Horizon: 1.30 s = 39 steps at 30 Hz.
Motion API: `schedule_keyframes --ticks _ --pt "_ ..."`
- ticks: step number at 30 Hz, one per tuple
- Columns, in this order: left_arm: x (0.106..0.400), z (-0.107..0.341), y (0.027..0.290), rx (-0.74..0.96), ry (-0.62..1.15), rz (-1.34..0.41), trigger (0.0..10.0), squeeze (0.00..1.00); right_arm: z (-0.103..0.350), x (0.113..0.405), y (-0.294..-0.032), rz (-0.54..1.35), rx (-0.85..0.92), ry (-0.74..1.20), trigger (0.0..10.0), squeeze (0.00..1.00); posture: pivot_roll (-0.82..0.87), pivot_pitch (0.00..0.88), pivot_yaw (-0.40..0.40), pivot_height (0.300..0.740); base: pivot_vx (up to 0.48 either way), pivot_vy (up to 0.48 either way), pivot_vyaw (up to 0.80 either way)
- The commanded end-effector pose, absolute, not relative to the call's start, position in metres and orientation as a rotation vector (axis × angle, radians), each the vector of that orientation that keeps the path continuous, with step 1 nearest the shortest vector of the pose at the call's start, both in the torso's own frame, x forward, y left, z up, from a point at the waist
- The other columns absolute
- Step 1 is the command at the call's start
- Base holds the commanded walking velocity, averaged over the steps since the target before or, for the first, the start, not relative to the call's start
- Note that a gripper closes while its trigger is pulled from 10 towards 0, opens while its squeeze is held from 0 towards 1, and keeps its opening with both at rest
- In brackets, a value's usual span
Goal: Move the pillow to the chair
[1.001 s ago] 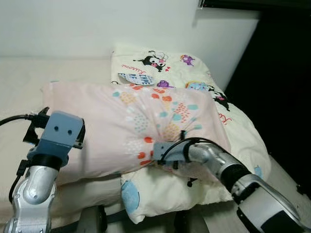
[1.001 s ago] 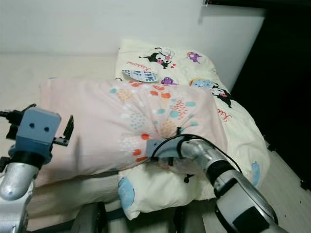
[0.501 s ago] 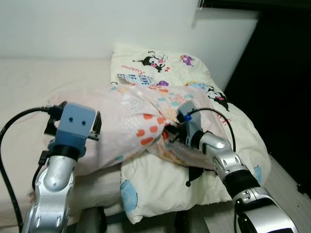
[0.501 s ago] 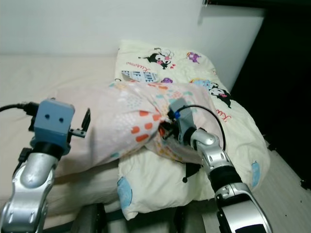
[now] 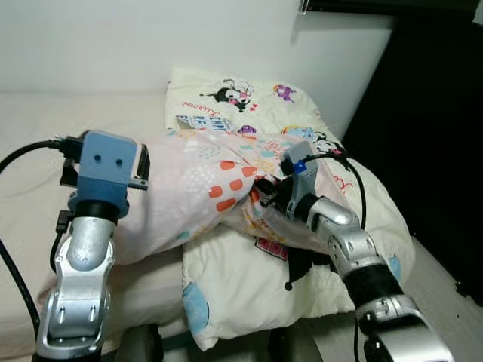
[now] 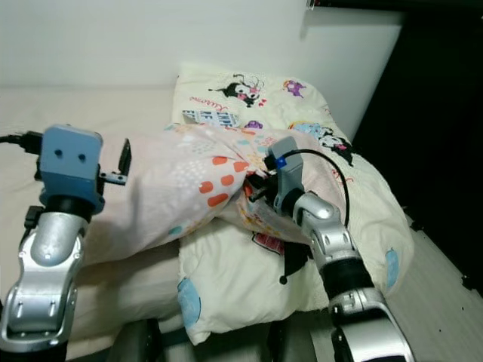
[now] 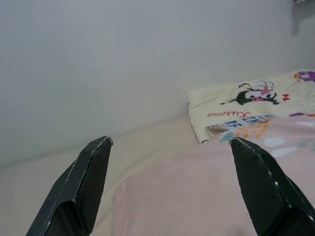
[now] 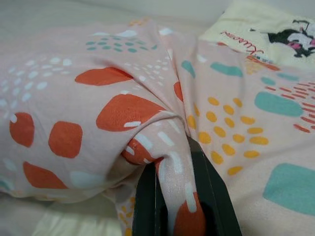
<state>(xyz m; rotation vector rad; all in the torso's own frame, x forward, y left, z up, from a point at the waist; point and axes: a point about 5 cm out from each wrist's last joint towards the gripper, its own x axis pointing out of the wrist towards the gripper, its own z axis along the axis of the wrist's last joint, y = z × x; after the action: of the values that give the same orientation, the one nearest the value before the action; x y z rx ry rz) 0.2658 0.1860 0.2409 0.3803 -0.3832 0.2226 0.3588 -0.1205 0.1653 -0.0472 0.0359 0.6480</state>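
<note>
Lifted since a second ago, pink pillow (image 5: 196, 192) sits frame center, fold pinched by my right gripper (image 8: 177, 169). Left gripper (image 7: 170, 182), fingers spread, at left. Cartoon quilt (image 5: 302, 279) underneath, wall (image 5: 113, 45) behind.

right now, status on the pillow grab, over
Right gripper pinching a fold of the pink pillow, fingers shut on the cloth. Left gripper open over the pillow's other end. Pillow lies on the cartoon-print pillow on the bed; chair unseen.

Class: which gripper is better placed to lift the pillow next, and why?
Right. The right gripper is shut on a fold of the pillow, while the left gripper is open above it, holding nothing.
</note>
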Motion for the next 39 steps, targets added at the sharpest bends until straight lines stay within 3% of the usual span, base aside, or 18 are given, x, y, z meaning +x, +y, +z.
schedule_keyframes --ticks 1,9,28,39 --pt "0.266 0.236 0.183 0.358 -0.369 0.213 10.0 0.0 0.179 0.36 -0.126 0.613 -0.031 -0.014 0.0 0.0 0.08 0.0 -0.117 0.583 0.0 0.0 0.0" --pt "0.272 0.235 0.178 0.324 -0.363 0.199 10.0 0.0 0.189 0.365 -0.123 0.6 -0.018 -0.044 0.0 0.0 0.08 0.0 -0.114 0.613 0.0 0.0 0.0" --pt "0.274 0.222 0.181 0.309 -0.305 0.216 10.0 0.0 0.186 0.354 -0.109 0.632 0.008 -0.034 0.0 0.0 0.08 0.0 -0.116 0.683 -0.299 0.0 0.0" --pt "0.268 0.203 0.166 0.295 -0.257 0.162 10.0 0.0 0.186 0.35 -0.106 0.637 0.042 -0.054 0.0 0.0 0.09 0.0 -0.114 0.723 0.0 0.0 0.0"
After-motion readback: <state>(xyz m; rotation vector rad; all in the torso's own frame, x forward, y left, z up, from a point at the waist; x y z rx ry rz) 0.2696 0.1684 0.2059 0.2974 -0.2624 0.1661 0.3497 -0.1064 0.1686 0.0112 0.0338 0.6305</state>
